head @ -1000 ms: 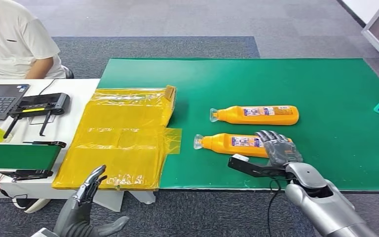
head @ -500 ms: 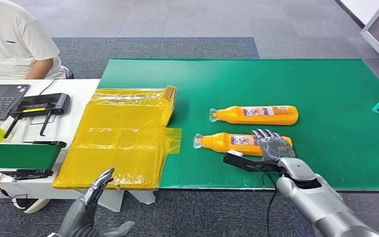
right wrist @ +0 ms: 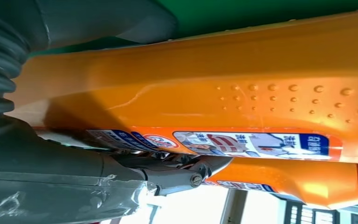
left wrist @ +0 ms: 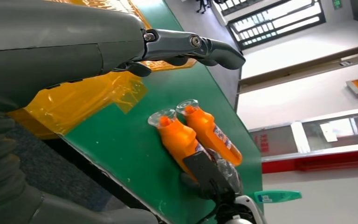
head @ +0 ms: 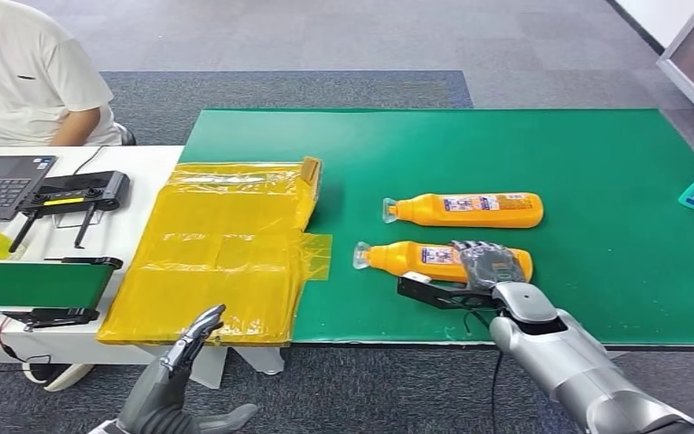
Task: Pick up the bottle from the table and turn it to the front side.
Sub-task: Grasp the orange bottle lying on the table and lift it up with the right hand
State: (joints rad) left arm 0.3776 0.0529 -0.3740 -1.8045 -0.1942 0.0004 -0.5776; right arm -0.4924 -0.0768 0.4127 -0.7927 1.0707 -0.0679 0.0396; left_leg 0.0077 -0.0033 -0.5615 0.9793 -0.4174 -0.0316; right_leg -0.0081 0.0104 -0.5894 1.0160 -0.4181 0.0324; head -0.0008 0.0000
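The robot's right hand (head: 488, 264) lay draped over the nearer orange plastic bottle (head: 416, 259), fingers apparently closing on it but not plainly gripping. The bottle rested unlifted on the green mat (head: 416, 154), turning undone.

Two orange bottles (head: 443, 260) (head: 465, 210) with blue-and-white labels lie on the green worktop (head: 524, 145), beside yellow plastic sheeting (head: 217, 253); the right hand (head: 486, 265) is dark grey, its arm silver.

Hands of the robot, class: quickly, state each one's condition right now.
Left hand: open, holding nothing.
Right hand: fingers over the nearer orange plastic bottle; a firm grip cannot be told.
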